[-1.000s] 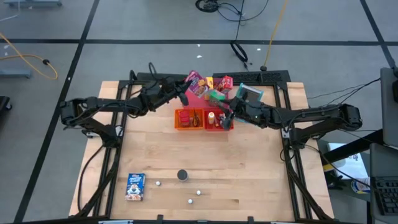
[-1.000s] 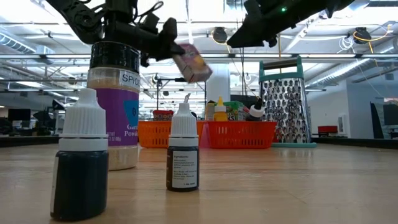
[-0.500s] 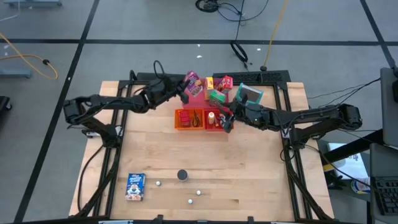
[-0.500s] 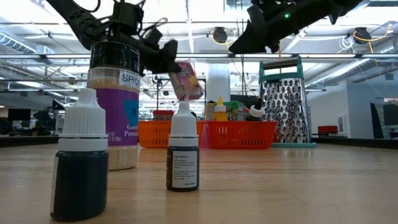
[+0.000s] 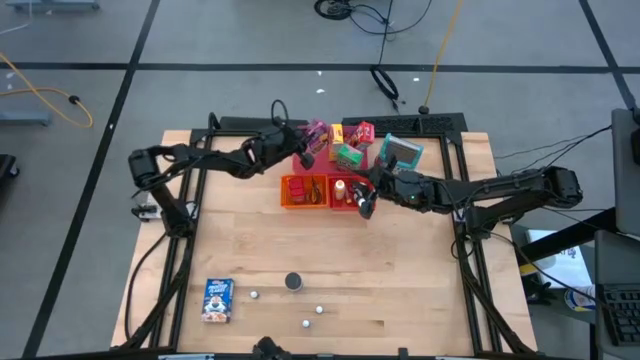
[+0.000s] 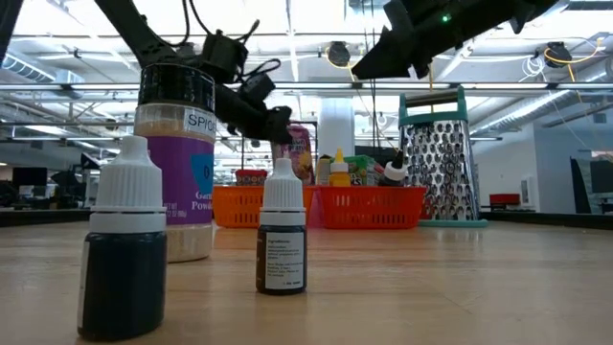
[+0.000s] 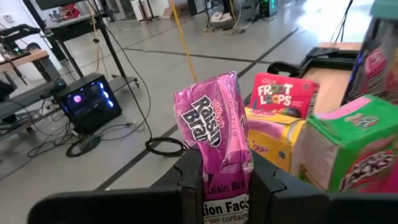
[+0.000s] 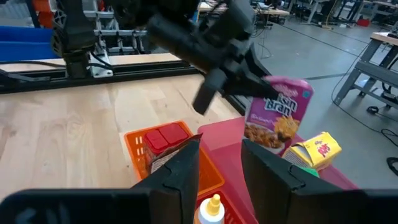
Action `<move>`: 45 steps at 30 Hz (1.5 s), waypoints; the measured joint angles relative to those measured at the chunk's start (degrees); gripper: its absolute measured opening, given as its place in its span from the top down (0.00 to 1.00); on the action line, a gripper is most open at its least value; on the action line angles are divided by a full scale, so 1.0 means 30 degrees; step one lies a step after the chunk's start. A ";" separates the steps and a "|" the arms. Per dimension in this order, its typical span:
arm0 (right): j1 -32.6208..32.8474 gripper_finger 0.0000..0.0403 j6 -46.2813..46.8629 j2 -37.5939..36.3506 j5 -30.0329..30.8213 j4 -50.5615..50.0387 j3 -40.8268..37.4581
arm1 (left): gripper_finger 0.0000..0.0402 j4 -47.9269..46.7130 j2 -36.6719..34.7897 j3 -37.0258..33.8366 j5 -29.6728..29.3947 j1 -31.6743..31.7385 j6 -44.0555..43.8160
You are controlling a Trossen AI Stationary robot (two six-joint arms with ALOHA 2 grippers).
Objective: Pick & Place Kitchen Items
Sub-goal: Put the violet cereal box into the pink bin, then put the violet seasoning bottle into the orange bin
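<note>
high: orange bin (image 5: 303, 190) and red bin (image 5: 345, 194) near desk's far edge hold small items | left wrist: left end effector (image 7: 225, 177) clamps purple Raisin Bran packet (image 7: 216, 137) | right wrist: right end effector (image 8: 219, 165) part-open, empty, above red bin

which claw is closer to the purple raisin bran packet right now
Left. The left claw is shut on the Raisin Bran packet, holding it over the tray. The right claw hangs above the red bin.
</note>
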 joint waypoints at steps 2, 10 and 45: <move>0.0042 0.73 -0.0026 0.0000 0.0000 0.0057 0.0000 | 0.84 0.0006 0.0607 0.0426 0.0023 0.0080 -0.0029; 0.0040 0.73 -0.0051 0.0000 0.0000 0.0047 0.0000 | 0.84 -0.0131 0.2409 0.1710 0.0013 0.0333 0.0331; 0.0032 0.73 -0.0058 0.0000 0.0000 -0.0025 0.0000 | 0.43 0.0060 0.2835 0.1981 -0.0627 0.0906 -0.1135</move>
